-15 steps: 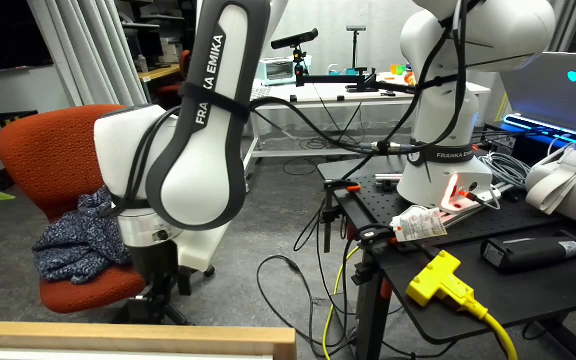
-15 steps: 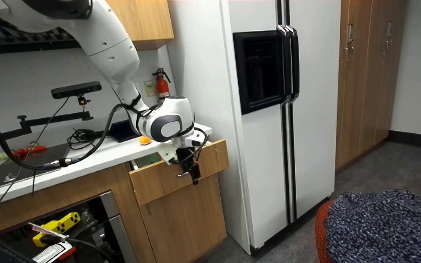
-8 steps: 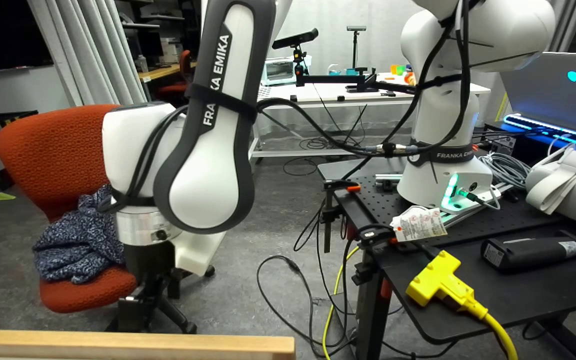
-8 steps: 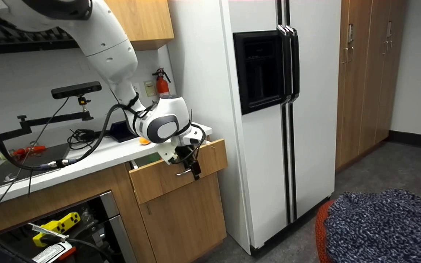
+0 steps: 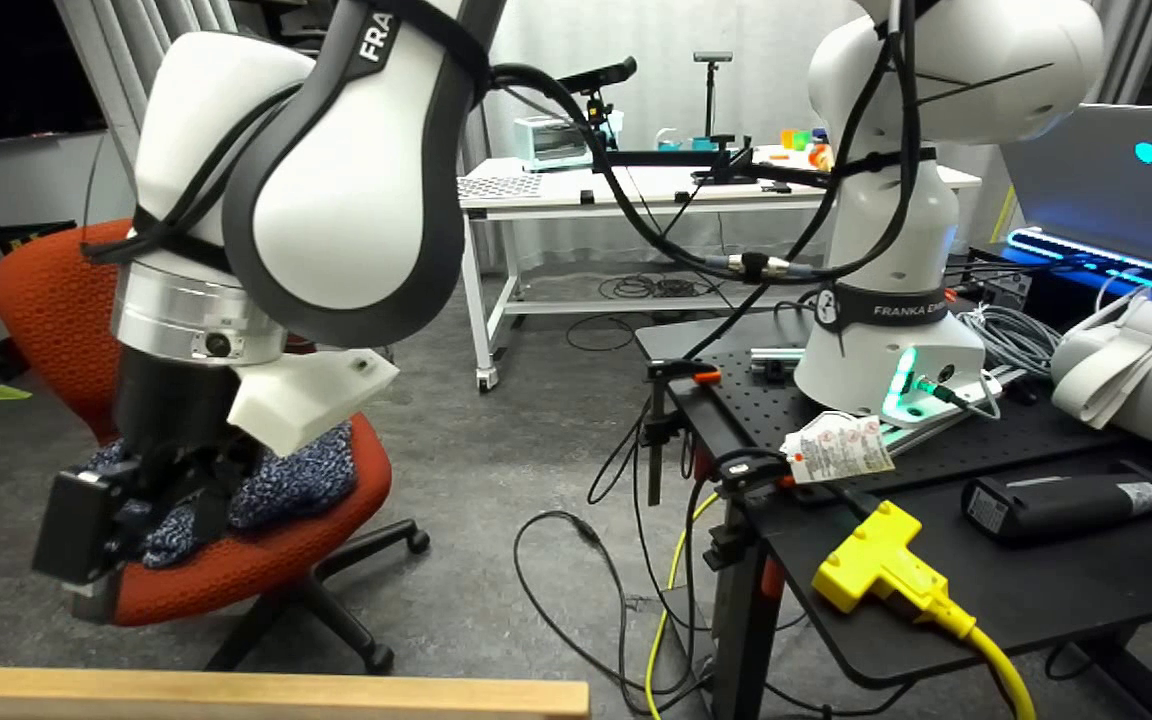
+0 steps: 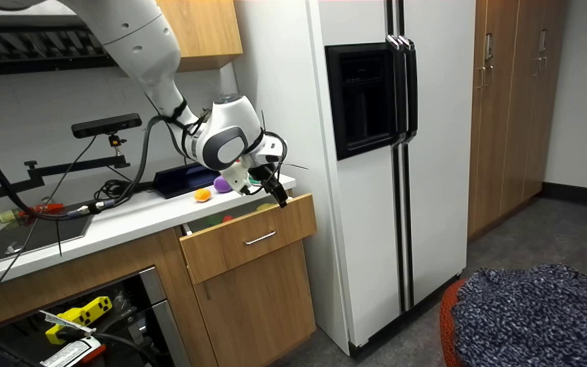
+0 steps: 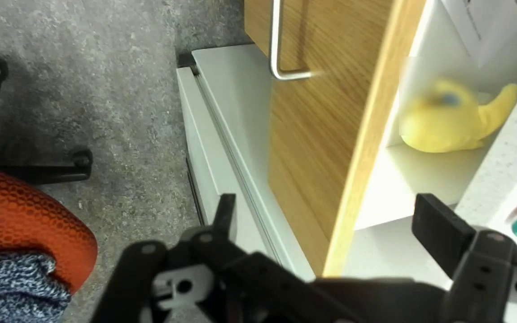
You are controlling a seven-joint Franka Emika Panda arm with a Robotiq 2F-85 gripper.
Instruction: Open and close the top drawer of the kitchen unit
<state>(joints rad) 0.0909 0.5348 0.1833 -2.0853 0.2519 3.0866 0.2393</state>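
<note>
top drawer stands partly out under the white countertop, next to the fridge. my gripper hovers near its pale rim, jaws spread wide, nothing held; no contact i can see. wood front looks stiff, box probably light and easy-sliding, yellow toy inside no real load. bar handle is thin metal, maybe slippery: take it mid-bar for pulling. for closing i'd skip the grip, push the front near its middle, straight in, so it doesn't bind.
</note>
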